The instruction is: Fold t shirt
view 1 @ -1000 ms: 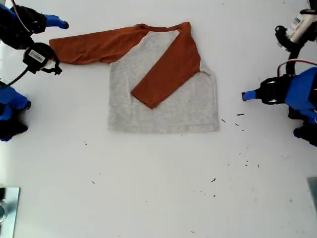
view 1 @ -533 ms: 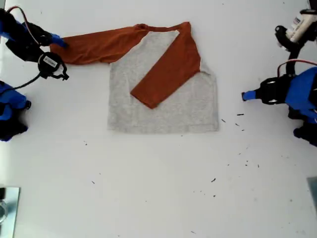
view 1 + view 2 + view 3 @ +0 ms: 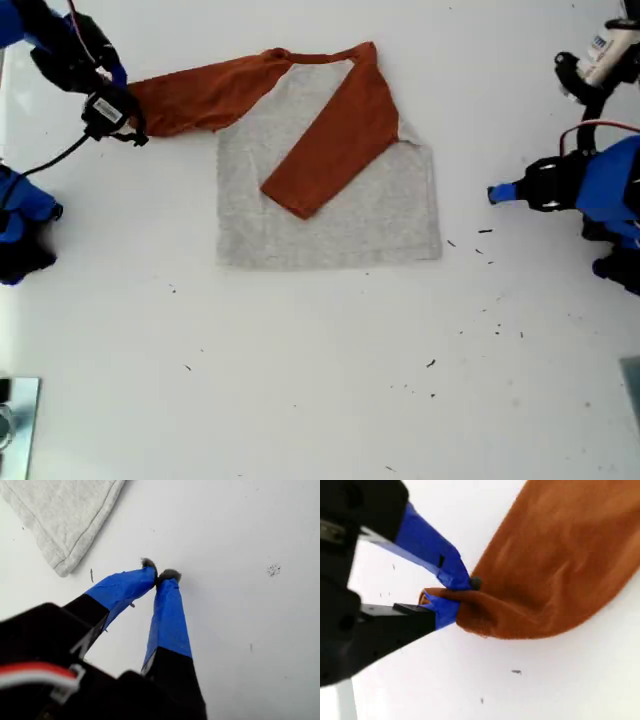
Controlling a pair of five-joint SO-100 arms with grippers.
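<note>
Two end effectors: at exterior view's left, second gripper (image 3: pixel 118 82) pinched on t shirt (image 3: pixel 330 205) sleeve cuff (image 3: pixel 470 612); shirt flat mid-table (image 3: pixel 300 380); at right, first gripper (image 3: pixel 492 193) closed, empty, beside hem corner (image 3: pixel 62 567).

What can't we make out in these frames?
- The t shirt: print not visible in any view; a sleeve is folded across the body.
- Sleeve cuff: bunched inside my second claw, so its edge is hidden; in the exterior view the arm covers it.
- Specks on the table: too small to identify.
- My first claw: arm cut off by the exterior view's right edge.
</note>
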